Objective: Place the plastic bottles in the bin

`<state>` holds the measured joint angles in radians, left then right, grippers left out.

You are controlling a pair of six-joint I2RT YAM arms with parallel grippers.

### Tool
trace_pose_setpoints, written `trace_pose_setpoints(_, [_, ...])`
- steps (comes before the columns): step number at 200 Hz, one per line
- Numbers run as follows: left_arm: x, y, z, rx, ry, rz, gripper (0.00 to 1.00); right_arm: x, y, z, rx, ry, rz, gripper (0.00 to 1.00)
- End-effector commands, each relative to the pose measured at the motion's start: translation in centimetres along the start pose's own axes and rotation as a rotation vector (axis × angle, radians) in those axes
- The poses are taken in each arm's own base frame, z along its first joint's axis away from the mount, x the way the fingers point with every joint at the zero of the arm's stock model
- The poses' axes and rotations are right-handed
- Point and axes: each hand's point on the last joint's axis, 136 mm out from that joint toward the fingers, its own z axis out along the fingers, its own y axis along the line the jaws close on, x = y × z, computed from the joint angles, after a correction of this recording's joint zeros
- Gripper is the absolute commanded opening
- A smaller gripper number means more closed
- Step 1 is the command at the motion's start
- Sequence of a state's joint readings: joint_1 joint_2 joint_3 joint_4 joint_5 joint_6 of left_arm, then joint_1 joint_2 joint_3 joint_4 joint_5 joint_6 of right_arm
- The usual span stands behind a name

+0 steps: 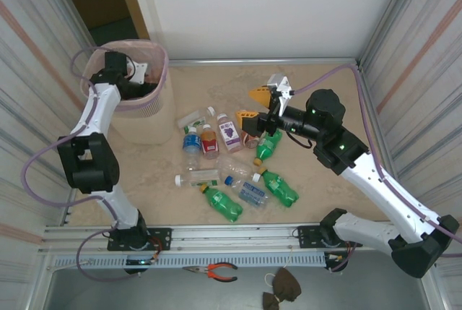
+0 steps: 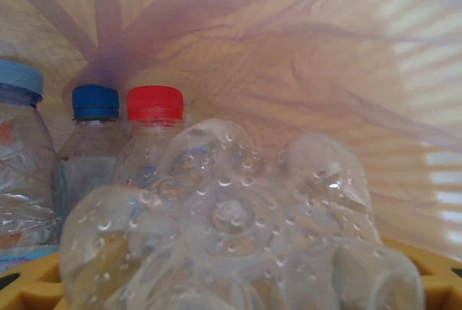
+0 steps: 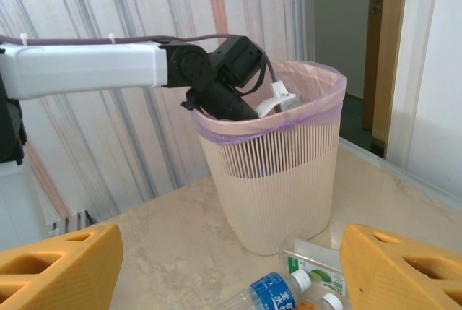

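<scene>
My left gripper (image 1: 134, 71) reaches down inside the bin (image 1: 148, 128), a pale pink mesh basket with a purple liner at the table's back left. In the left wrist view it (image 2: 231, 285) is shut on a clear plastic bottle (image 2: 231, 216) whose dimpled base faces the camera. Behind it stand bottles with a blue cap (image 2: 95, 102) and a red cap (image 2: 154, 103). My right gripper (image 1: 253, 106) hangs open above several bottles lying on the table, among them a blue-labelled one (image 1: 191, 140) and green ones (image 1: 267, 145). From the right wrist, the open gripper (image 3: 231, 274) faces the bin (image 3: 274, 187).
Corrugated walls close in the table on the left and right. A metal rail (image 1: 238, 238) runs along the near edge, with orange-handled pliers (image 1: 216, 272) below it. The left arm (image 3: 86, 68) stretches over the bin's rim.
</scene>
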<state>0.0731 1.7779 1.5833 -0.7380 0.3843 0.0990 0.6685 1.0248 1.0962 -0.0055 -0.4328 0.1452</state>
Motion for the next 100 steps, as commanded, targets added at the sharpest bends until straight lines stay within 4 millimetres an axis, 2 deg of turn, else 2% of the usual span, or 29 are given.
trace_pose_setpoints(1, [1.7,0.8,2.5,0.035,0.099,-0.026,0.61,-0.4,0.4,-0.7,0.010,-0.017,-0.028,0.78])
trace_pose_setpoints(22, [2.3,1.1,3.3,0.041,0.144,-0.044,0.67,-0.3,0.3,-0.7,0.015,-0.013,-0.027,0.78])
trace_pose_setpoints(40, [2.2,1.0,3.3,0.046,0.145,-0.048,0.71,-0.3,0.2,-0.7,0.021,-0.013,-0.026,0.78])
trace_pose_setpoints(100, [-0.7,-0.3,-0.2,0.043,0.029,-0.023,0.83,-0.8,-0.1,-0.8,0.042,-0.013,-0.023,0.79])
